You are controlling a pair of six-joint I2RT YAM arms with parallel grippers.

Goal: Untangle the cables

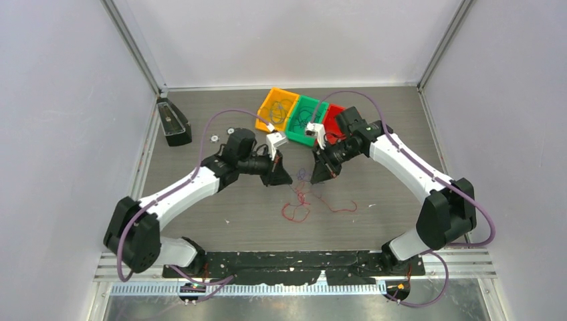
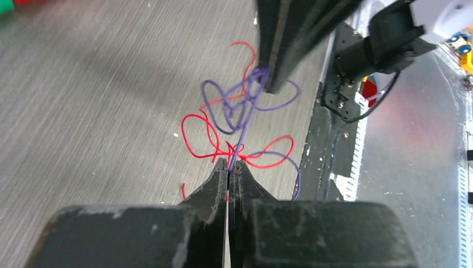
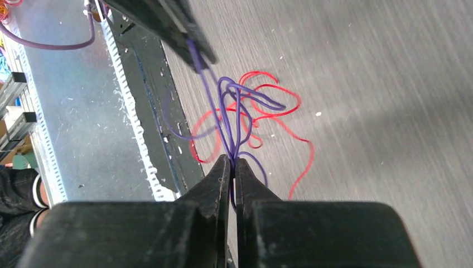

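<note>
A thin purple cable [image 2: 241, 129] runs taut between my two grippers, looping and knotting with a red cable [image 2: 194, 146] below it. My left gripper [image 2: 230, 162] is shut on the purple cable. The right gripper's fingers [image 2: 279, 61] pinch its other end at the top of the left wrist view. In the right wrist view, my right gripper [image 3: 232, 159] is shut on several purple cable strands [image 3: 226, 111], and the red cable [image 3: 304, 162] hangs loose onto the table. From above, the left gripper [image 1: 284, 178] and the right gripper [image 1: 320, 176] face each other, with red loops [image 1: 296, 211] on the table below.
Orange bin [image 1: 265, 109], green bin [image 1: 299, 137] and red bin [image 1: 334, 108] stand in a row behind the grippers, with thin wires inside. A black box [image 1: 173, 124] lies at the far left. The black base rail [image 1: 294, 261] runs along the near edge.
</note>
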